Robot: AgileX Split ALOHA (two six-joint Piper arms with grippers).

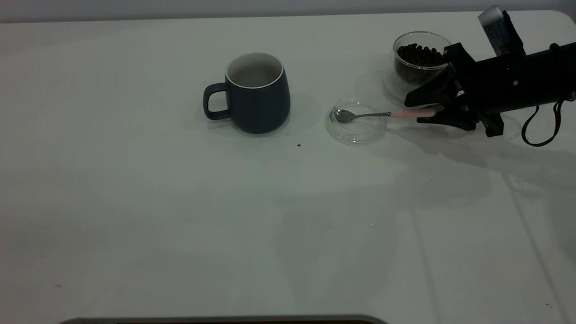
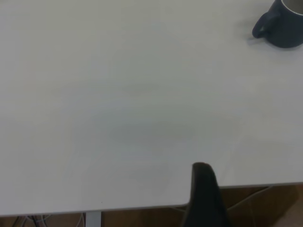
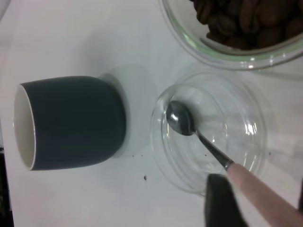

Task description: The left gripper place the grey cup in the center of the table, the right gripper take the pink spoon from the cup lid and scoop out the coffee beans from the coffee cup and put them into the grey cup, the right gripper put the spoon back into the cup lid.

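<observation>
The grey cup (image 1: 257, 93) stands upright near the table's (image 1: 135, 202) middle, handle to the left; it also shows in both wrist views (image 2: 284, 23) (image 3: 71, 123). Right of it, the pink spoon (image 1: 387, 114) rests its steel bowl (image 3: 180, 118) in the clear cup lid (image 1: 357, 130) (image 3: 246, 123). My right gripper (image 1: 420, 112) (image 3: 265, 203) is open around the pink handle, low over the table. Just behind it, the glass coffee cup (image 1: 420, 60) (image 3: 236, 52) holds coffee beans (image 1: 419, 55) (image 3: 246, 19). My left gripper (image 2: 204, 194) hangs at the table's edge, far from the cup.
A few dark specks (image 1: 299, 145) lie on the table between the grey cup and the lid. A black cable (image 1: 537, 130) loops down from the right arm.
</observation>
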